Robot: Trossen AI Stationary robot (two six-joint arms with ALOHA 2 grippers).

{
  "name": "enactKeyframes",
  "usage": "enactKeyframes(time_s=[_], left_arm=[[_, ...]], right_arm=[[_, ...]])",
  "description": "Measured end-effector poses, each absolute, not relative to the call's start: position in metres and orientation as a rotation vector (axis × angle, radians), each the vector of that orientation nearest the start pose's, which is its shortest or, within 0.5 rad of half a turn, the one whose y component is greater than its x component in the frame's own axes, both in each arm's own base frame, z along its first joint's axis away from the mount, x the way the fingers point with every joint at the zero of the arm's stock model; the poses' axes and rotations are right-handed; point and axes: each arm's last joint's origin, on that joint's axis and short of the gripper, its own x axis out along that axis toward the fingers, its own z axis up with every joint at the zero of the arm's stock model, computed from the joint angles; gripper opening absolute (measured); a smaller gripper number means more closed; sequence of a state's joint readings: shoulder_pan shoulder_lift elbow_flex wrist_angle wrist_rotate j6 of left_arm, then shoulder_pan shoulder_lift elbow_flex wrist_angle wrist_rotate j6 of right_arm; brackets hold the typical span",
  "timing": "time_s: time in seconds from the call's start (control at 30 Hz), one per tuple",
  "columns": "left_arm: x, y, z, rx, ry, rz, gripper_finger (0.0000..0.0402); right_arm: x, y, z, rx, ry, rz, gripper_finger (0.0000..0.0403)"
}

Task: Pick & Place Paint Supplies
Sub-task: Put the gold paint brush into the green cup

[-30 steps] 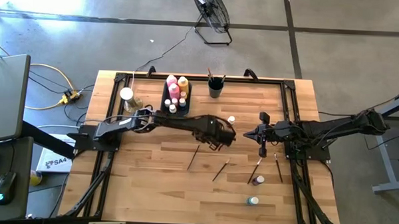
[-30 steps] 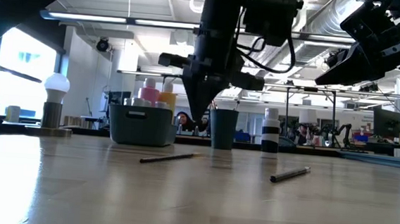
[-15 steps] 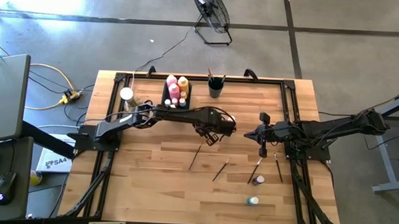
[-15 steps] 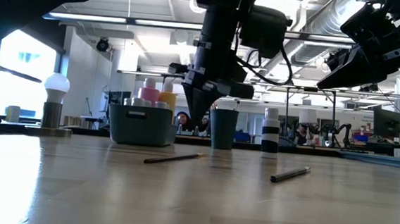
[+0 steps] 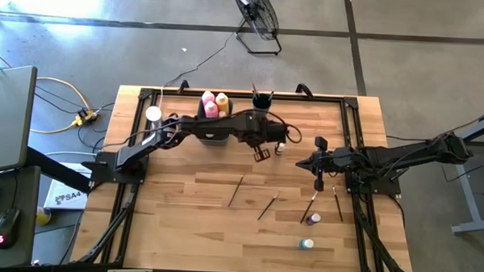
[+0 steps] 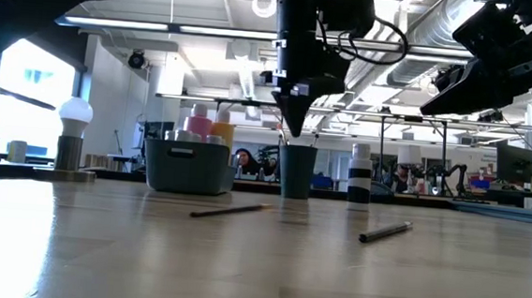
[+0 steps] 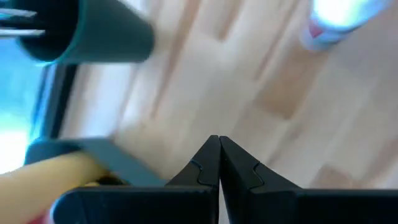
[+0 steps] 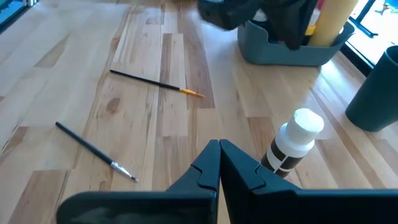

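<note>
Jaws pressed tight together, holding nothing, the left gripper hangs near the dark cup at the table's far side. The right gripper, closed too, waits right of it.

Pale wood-plank surface, pink squeeze bottle and yellow squeeze bottle, grey-blue bin, dark cup, black-banded, white-capped bottle, possibly teal small bottle.

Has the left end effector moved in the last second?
Yes. The left end effector has swung from the table's middle toward the far edge, now close to the dark cup.
</note>
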State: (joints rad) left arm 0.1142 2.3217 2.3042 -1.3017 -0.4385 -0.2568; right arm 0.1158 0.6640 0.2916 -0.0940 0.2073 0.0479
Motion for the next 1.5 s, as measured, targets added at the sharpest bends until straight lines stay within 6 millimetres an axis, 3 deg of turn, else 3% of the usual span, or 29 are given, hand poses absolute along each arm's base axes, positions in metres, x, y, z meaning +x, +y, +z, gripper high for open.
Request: enactKeyframes(time_s=[0.2, 0.43, 0.93, 1.2, 1.5], left_arm=[[0.464, 0.071, 0.265, 0.163, 1.266, 0.627, 0.0000], [0.463, 0.075, 0.262, 0.206, 1.290, 0.649, 0.0000], [0.460, 0.074, 0.212, 0.165, 1.387, 0.604, 0.0000], [0.458, 0.076, 0.207, 0.218, 1.426, 0.571, 0.0000], [0.447, 0.098, 0.206, 0.179, 1.528, 0.531, 0.0000]], right_arm=[[0.147, 0.011, 0.189, -0.022, 0.468, -0.102, 0.0002], [0.147, 0.011, 0.189, -0.022, 0.464, -0.104, 0.0002], [0.146, 0.011, 0.186, 0.001, 0.502, -0.110, 0.0002], [0.146, 0.011, 0.186, 0.031, 0.501, -0.120, 0.0002], [0.145, 0.011, 0.185, 0.050, 0.504, -0.127, 0.0002]])
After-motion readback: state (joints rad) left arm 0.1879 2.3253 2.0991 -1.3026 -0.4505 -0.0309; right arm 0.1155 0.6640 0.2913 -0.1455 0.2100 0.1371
